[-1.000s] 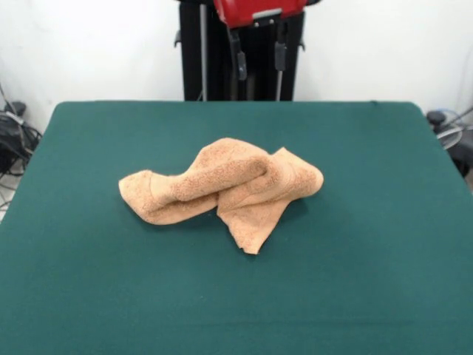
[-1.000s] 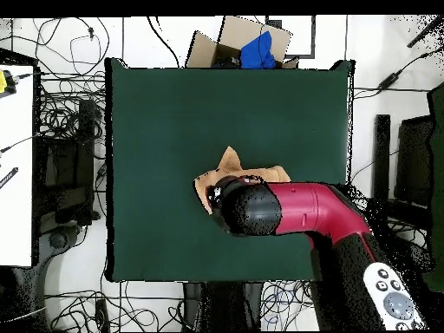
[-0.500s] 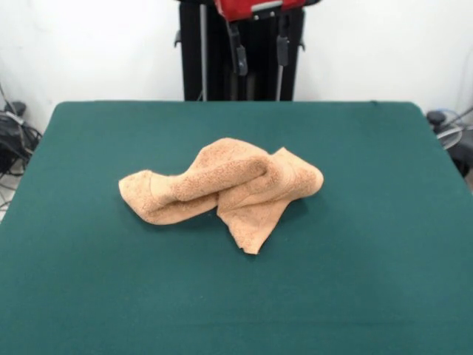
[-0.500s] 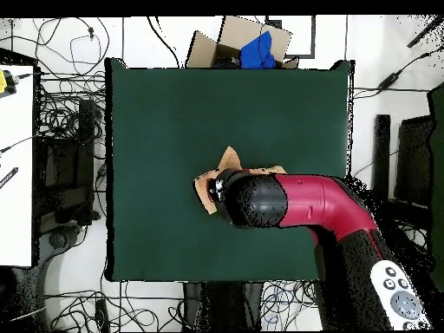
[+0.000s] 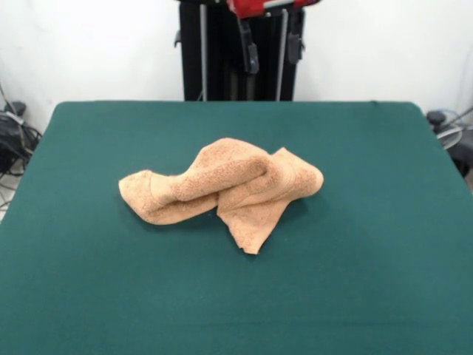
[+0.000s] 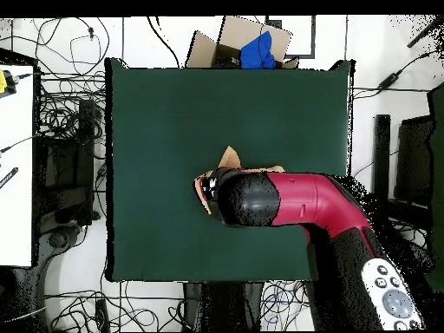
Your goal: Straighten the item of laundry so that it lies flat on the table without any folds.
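The small light-orange terry-cloth towel (image 5: 225,188) lies bunched mid-way across the dark green cloth surface (image 5: 369,251), soft, light and limp, probably best pinched at its pointed corner nearest the surface's front edge, while the tool (image 5: 272,52) hangs high above it, released, gripping nothing.

- Front view: bright, even, diffuse light; the white wall behind is close to washed out.
- The towel (image 5: 222,190) casts only a thin, soft shadow on the bench (image 5: 369,259), mostly under its near edge and right side.
- No glare on the matte green cloth.
- Front view is in focus throughout.
- Overhead view: evenly lit, the bench darker, the floor bright.
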Tool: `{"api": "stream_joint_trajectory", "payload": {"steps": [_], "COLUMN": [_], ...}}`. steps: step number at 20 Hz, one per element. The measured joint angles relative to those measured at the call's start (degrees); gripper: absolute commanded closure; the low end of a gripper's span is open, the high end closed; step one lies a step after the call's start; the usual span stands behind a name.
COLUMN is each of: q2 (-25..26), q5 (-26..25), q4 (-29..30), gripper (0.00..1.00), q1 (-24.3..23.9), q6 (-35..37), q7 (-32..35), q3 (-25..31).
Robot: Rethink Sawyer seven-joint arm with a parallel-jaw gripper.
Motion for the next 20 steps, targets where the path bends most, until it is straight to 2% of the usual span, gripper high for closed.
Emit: {"api": "stream_joint_trajectory", "payload": {"steps": [7, 20], "q2": [-0.6, 0.6], "q5": [-1.0, -3.9], "q4": [0.0, 0.8], "gripper": [0.00, 0.00], "q1": [3.6, 8.5], "q6": [-0.5, -8.9], "q7": [0.0, 0.0], "q3": [-3.0, -12.7]}}
